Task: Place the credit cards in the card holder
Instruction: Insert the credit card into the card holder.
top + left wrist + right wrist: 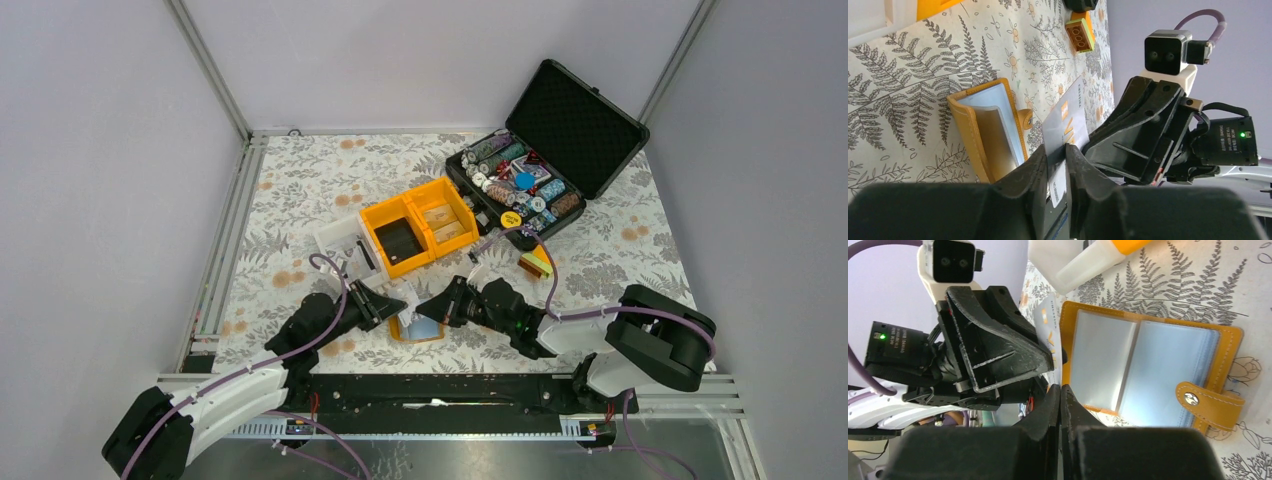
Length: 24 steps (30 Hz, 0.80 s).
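The card holder (424, 329) lies open on the floral cloth near the front edge, orange outside with pale blue-grey pockets and a snap tab (1193, 399). It also shows in the left wrist view (990, 127) and the right wrist view (1148, 365). My left gripper (1057, 150) is shut on a pale credit card (1065, 122) with orange lettering and holds it upright beside the holder's left edge. The card also shows in the right wrist view (1048, 332). My right gripper (1061, 389) is shut, with its tips above the holder's far side and nothing visible between them. In the top view, the left gripper (398, 306) and the right gripper (434, 308) face each other over the holder.
An orange compartment bin (420, 228) and a white tray (338, 242) stand behind the grippers. An open black case (575, 115) with poker chips is at the back right. A small orange and green block (537, 263) lies right of centre.
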Each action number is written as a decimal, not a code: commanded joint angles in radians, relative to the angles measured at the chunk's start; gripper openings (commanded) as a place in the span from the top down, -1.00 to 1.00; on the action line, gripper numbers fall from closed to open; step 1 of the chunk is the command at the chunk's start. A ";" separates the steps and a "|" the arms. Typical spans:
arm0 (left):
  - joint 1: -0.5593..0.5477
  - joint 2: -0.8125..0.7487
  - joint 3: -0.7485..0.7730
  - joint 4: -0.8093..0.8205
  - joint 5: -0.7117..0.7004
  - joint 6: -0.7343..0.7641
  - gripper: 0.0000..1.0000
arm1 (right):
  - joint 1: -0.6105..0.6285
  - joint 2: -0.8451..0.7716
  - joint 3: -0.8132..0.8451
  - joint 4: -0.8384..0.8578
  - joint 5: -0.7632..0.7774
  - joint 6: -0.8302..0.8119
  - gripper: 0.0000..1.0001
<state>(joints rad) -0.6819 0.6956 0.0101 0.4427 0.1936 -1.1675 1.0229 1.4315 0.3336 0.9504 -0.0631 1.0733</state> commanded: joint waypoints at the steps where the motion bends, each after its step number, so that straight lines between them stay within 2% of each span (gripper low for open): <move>1: -0.001 -0.001 -0.066 0.046 -0.012 0.005 0.73 | 0.006 0.013 0.009 -0.005 0.006 -0.024 0.96; 5: 0.000 0.001 -0.046 -0.023 -0.039 0.038 0.92 | 0.012 0.005 0.021 -0.061 0.026 -0.056 0.61; 10: -0.001 0.030 -0.019 -0.125 -0.079 0.095 0.97 | 0.027 -0.035 0.042 -0.183 0.079 -0.119 0.17; 13: -0.001 0.067 0.027 -0.162 -0.082 0.126 1.00 | 0.035 -0.073 0.050 -0.283 0.130 -0.168 -0.01; 19: 0.000 0.091 0.087 -0.266 -0.092 0.178 1.00 | 0.044 -0.150 0.087 -0.487 0.225 -0.289 -0.21; 24: 0.000 0.071 0.113 -0.317 -0.089 0.201 1.00 | 0.049 -0.133 0.151 -0.636 0.321 -0.348 -0.29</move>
<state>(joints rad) -0.6849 0.7799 0.0811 0.1764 0.1287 -1.0195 1.0615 1.3003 0.4160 0.4648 0.1356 0.8093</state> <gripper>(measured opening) 0.038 0.631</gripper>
